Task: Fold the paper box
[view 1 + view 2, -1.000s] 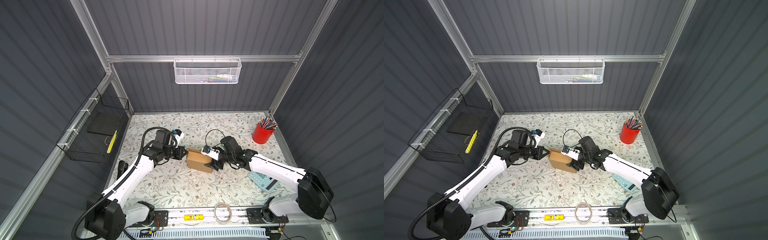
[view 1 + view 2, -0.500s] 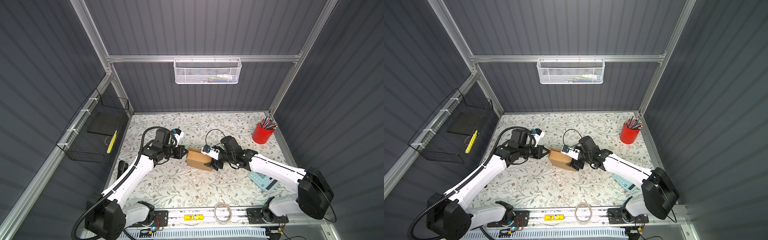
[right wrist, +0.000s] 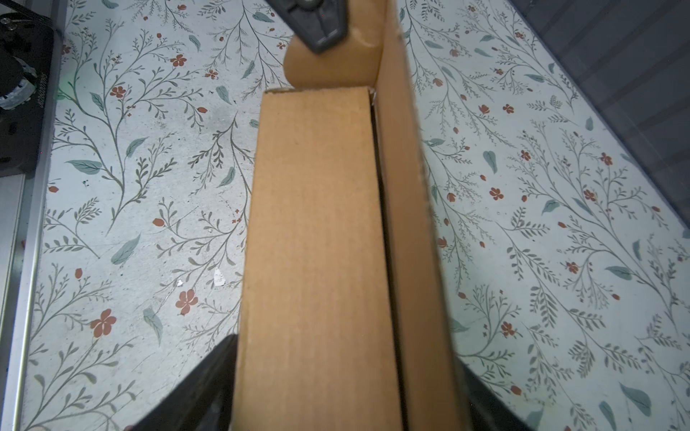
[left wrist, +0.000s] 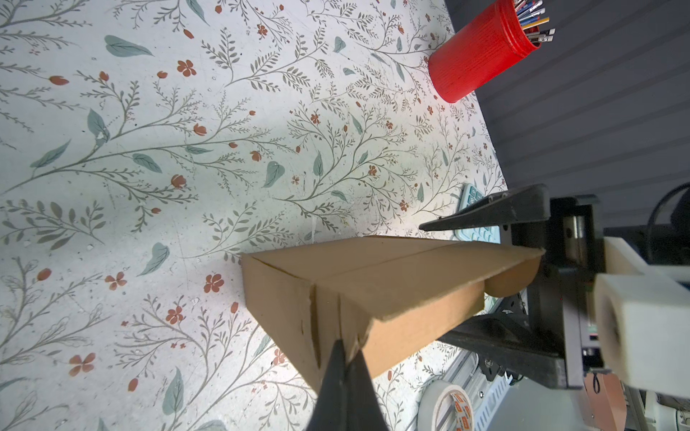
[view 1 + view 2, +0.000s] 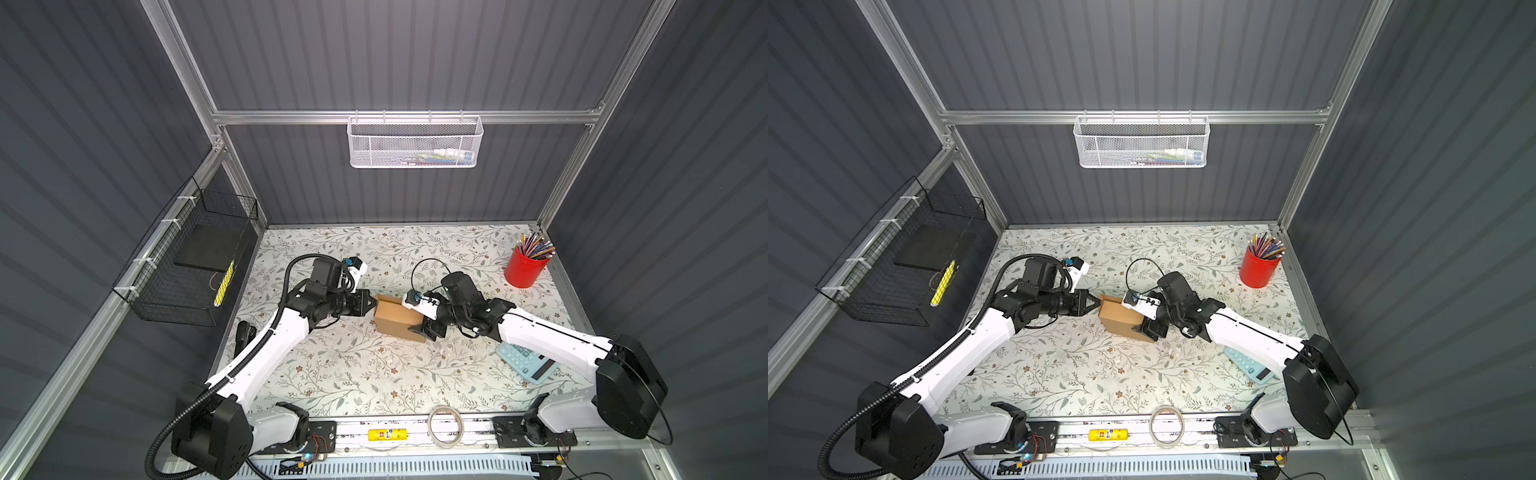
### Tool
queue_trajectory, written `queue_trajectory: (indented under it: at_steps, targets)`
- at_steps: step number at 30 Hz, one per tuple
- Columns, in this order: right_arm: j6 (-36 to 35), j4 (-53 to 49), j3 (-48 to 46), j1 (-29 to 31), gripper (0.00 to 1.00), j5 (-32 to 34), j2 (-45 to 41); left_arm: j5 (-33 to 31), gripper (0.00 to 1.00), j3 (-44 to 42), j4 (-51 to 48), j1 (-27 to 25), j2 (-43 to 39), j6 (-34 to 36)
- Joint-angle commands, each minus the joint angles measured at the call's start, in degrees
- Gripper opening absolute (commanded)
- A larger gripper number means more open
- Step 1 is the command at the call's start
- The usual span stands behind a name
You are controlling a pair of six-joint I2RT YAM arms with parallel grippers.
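We see a tabletop in pale floral-patterned sheet (image 5: 353,374), with a white-and-black left arm (image 5: 270,349) and right arm (image 5: 548,340) reaching from its near edge toward the middle. A black wire basket (image 5: 183,266) hangs on the left wall, a white mesh basket (image 5: 415,145) on the back rail. Between the arms, above the table's middle, is held the plain brown corrugated cardboard box (image 5: 395,318). In the right wrist view its lid panel (image 3: 407,224) stands slightly off the body, and a rounded tab (image 3: 336,71) sticks out at the end facing the left arm. The left gripper (image 4: 341,349) has its fingers (image 4: 336,392) pressed together, tips against that end of the box. The right gripper (image 4: 433,282) straddles the opposite end, jaws wide apart; a gap shows between one finger (image 4: 485,212) and the lid. A red ribbed cup of pencils (image 5: 523,270) stands in the far right corner, a pale blue calculator (image 5: 525,363) lies partly under the right arm, and a roll of whitish tape (image 5: 446,426) sits on the front rail.
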Motion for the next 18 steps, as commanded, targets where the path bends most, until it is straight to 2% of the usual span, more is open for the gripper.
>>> queue_trajectory:
  at_steps: [1,18]
  targets:
    - [-0.2,-0.3,0.2,-0.1,0.77,-0.7,0.3,2.6,0.0,2.1,1.4,-0.5,0.6,-1.8]
    - [-0.2,-0.7,0.5,0.0,0.76,-0.8,1.1,2.2,0.0,0.8,2.9,-0.5,2.1,-4.4]
